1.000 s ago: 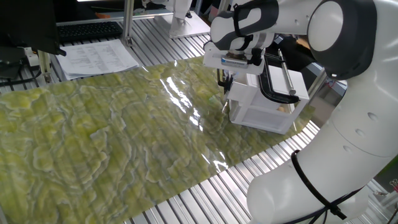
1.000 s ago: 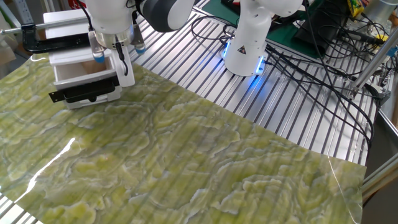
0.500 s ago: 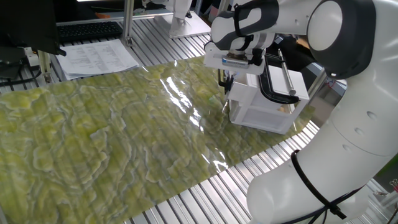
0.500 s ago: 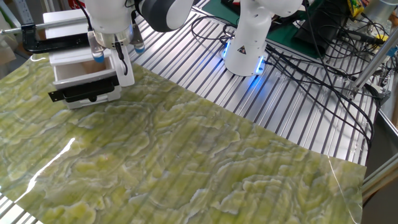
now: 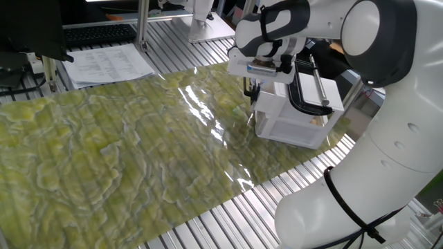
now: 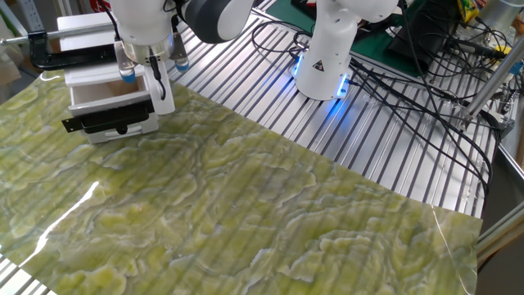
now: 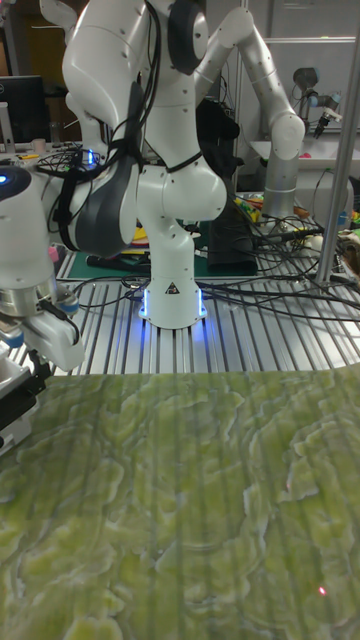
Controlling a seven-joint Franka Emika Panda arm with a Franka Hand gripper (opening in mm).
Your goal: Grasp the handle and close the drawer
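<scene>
Ribbed aluminium slats make up the bench (image 6: 385, 156), and a glossy sheet (image 6: 246, 213) printed in mottled green and yellow, like veined marble, covers most of it and throws back bright glare. At one corner of that sheet stands a compact white cabinet (image 5: 304, 121), boxy and smooth, pinned down by a large black clamp (image 5: 304, 93) with a silver screw rod. Its small white drawer (image 6: 110, 102) is pulled part-way out, so the open top shows a pale interior behind the flat front. Across that front runs the handle (image 6: 102, 120), a thin black bar (its U shape is hard to make out from here). Over the drawer's near corner hangs the hand (image 6: 143, 70) of the rounded white arm, its slim dark fingers (image 6: 155, 78) pointing down at the end of the black bar; whether they are parted or pressed together I cannot tell. Printed papers (image 5: 107, 63) and a black keyboard (image 5: 97, 32) lie on the slats beyond the sheet, and a second arm's white base (image 6: 323, 61) glows blue among coiled black cables (image 6: 409, 90).
</scene>
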